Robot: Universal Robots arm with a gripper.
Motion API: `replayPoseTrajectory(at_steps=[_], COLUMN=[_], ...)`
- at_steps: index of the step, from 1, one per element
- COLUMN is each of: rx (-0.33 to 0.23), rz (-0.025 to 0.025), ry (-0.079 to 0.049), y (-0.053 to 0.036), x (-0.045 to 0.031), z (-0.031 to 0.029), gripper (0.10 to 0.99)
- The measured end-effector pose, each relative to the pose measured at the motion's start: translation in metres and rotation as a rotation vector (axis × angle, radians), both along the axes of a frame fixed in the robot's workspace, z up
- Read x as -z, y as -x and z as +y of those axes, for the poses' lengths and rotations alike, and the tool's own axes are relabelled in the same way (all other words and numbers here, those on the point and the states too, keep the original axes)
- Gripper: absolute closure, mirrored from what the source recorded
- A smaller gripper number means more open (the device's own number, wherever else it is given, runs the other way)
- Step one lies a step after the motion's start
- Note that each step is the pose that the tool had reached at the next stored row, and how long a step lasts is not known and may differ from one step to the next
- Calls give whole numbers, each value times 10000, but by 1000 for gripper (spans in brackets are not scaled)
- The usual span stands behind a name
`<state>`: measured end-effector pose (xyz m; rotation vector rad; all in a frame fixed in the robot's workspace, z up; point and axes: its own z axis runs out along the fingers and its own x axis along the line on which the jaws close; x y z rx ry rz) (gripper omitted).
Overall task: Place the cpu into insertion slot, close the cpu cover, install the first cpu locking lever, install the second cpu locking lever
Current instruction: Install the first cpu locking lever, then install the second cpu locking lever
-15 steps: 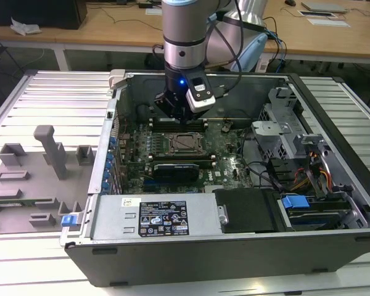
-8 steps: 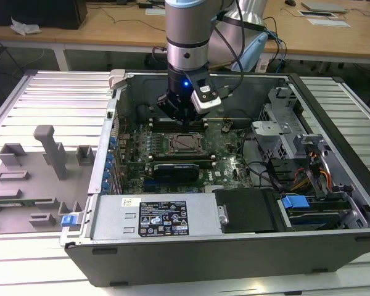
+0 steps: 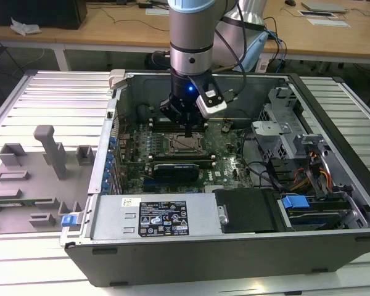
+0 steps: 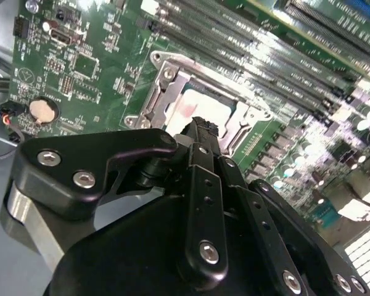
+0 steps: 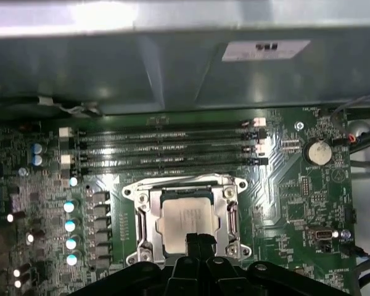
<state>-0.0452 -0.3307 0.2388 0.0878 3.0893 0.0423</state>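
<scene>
Silver-grey and flat, the cpu [image 5: 190, 217] lay seated in the insertion slot [image 5: 228, 216] at the middle of the green motherboard [image 5: 290, 203], with the cpu cover [image 5: 149, 217] framing it as a thin metal plate with a large window. In the exterior view the socket sat low inside an open computer case [image 3: 191, 246], directly beneath the arm. The gripper [image 5: 197, 239] hung just above the chip, its black fingertips drawn close together and holding nothing. In the second wrist view the gripper [image 4: 200, 126] appeared pointed down at the same socket, the cpu [image 4: 194, 110] shining behind it. The chip looked light, rigid and smooth on top, likely slippery, and fragile on its underside and at the socket's contacts; it would best be taken by its opposite edges. The cover looked thin, stiff and springy, best pressed at its frame.
</scene>
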Motion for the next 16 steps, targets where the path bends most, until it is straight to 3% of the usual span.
replayPoseTrajectory(at_steps=[16], rx=[-26], rz=[1], ry=[2], y=[1], x=[-17], z=[-2], gripper=[980])
